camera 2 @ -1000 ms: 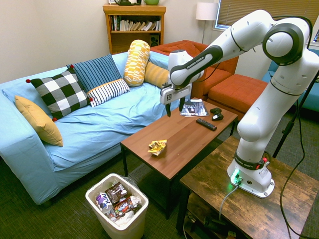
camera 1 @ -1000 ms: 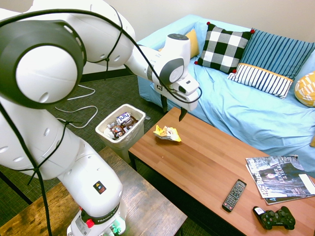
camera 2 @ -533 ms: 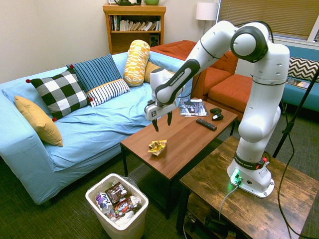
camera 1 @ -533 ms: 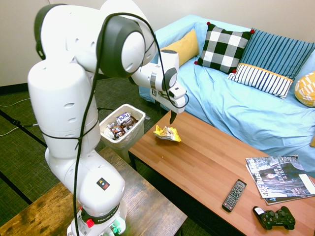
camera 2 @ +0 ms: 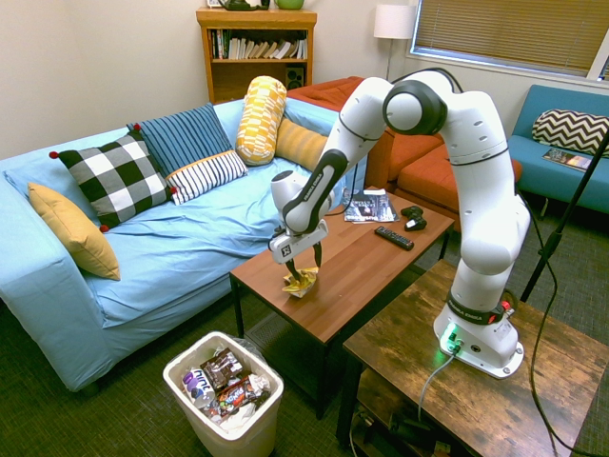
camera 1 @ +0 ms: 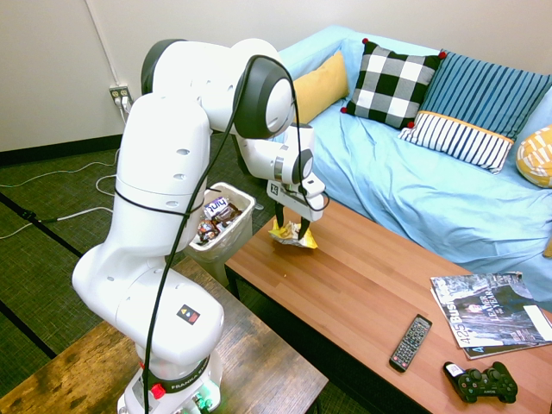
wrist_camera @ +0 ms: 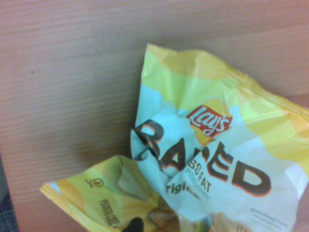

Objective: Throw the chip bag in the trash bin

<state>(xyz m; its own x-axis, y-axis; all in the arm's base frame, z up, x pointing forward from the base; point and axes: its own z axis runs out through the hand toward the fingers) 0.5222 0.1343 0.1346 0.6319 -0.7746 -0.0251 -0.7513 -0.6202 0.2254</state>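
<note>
Between the spread fingers of the hand (camera 2: 305, 264) lies the chip bag (camera 2: 300, 282).

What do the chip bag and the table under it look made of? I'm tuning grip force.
Chip bag: thin printed plastic or foil film, by its sharp creases and slight sheen. Coffee table: reddish-brown wood or wood-look laminate, matte, with straight grain lines; which one is unclear.

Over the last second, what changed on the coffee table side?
The gripper swung from above mid-table toward the bin end and came down onto the chip bag, fingers open around it, not visibly closed. The bag lies where it was on the coffee table. The trash bin, remote and magazine are unchanged.
</note>
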